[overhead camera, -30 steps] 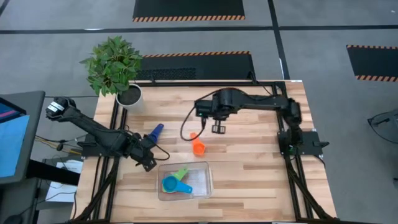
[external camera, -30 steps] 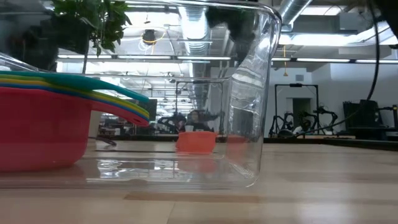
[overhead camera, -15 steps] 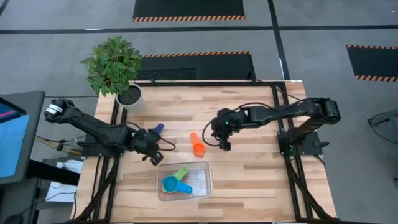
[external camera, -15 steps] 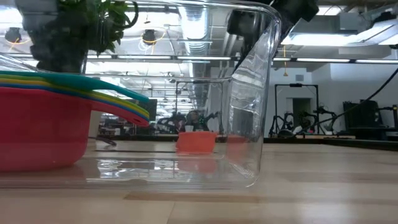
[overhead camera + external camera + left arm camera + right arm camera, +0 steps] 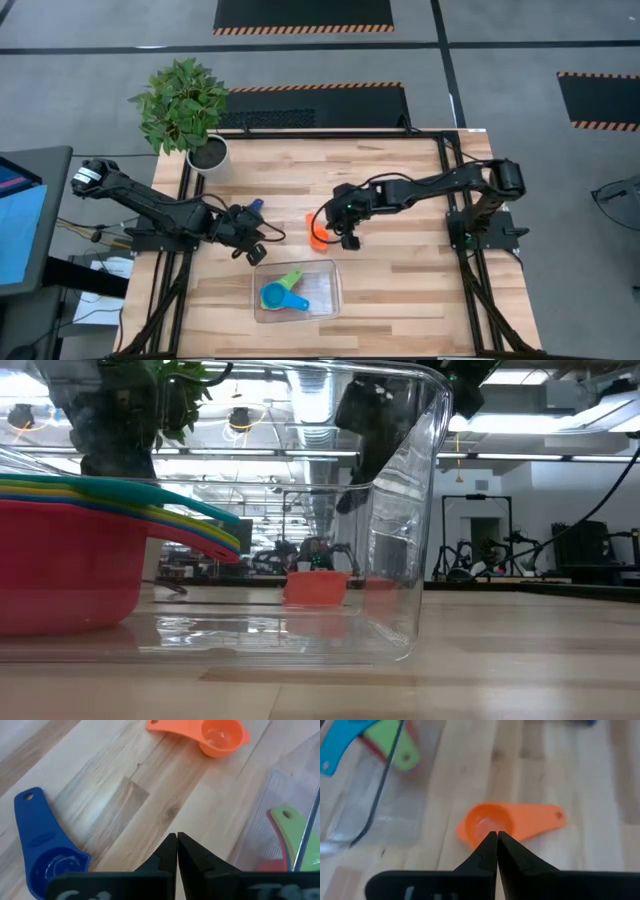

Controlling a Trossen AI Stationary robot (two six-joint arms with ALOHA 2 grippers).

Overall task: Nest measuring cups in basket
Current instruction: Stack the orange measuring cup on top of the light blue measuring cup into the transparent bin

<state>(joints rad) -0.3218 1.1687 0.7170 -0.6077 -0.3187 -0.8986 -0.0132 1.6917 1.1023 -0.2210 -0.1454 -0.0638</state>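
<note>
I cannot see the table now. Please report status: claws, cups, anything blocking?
Right claw shut, over orange cup, not gripping. Left claw shut, empty, beside blue cup. Both cups outside basket. Nothing blocking.

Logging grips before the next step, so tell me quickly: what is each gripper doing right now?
Left gripper: shut, holding nothing.
Right gripper: fingers together over the orange cup, holding nothing.
</note>
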